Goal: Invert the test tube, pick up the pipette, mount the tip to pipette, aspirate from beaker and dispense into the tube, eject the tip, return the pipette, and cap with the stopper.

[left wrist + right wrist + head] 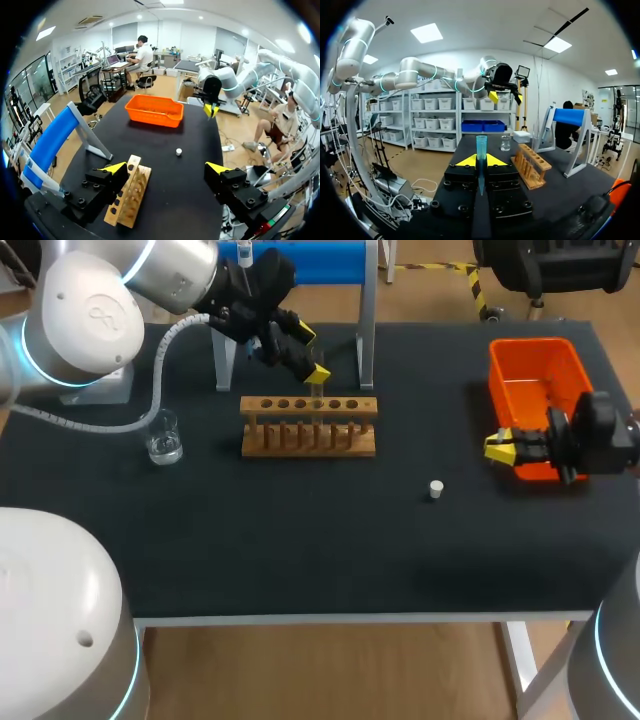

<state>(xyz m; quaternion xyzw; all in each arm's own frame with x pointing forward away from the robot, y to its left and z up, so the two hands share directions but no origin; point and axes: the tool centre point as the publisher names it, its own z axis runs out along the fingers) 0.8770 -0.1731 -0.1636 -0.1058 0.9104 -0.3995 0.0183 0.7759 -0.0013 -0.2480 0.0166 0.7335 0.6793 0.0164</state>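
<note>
1. Closest to me on the black table [300,560]: a small white stopper [436,489]. It lies alone, right of centre, touching nothing.
2. Next back, R side: the R gripper [503,447] hangs at the near left corner of the orange bin [530,343]. Its fingers are pinched tight on a blue pipette tip [481,147]. In the R wrist view the tip sits between the yellow ends, wide mouth up and thin end down.
3. L side, about the same depth: a clear glass beaker [163,437] stands upright. There looks to be a little clear liquid low in it.
4. Mid table: a wooden rack [309,426] w/ a row of holes along its top. A clear test tube [317,398] seems to stand in a hole right of centre. I can't tell which way up it is.
5. Over the rack's back edge: the L gripper [311,353] w/ fingers spread wide and nothing between them. Its lower yellow end is just above the tube. In the L wrist view one finger is over the rack's end and the other over bare table.
6. Far edge, behind the rack: a stand [310,260] w/ a blue top bar. A slim item at its left part is prob. the pipette [245,254]. The L arm mostly hides it, so I can't be sure.
</note>
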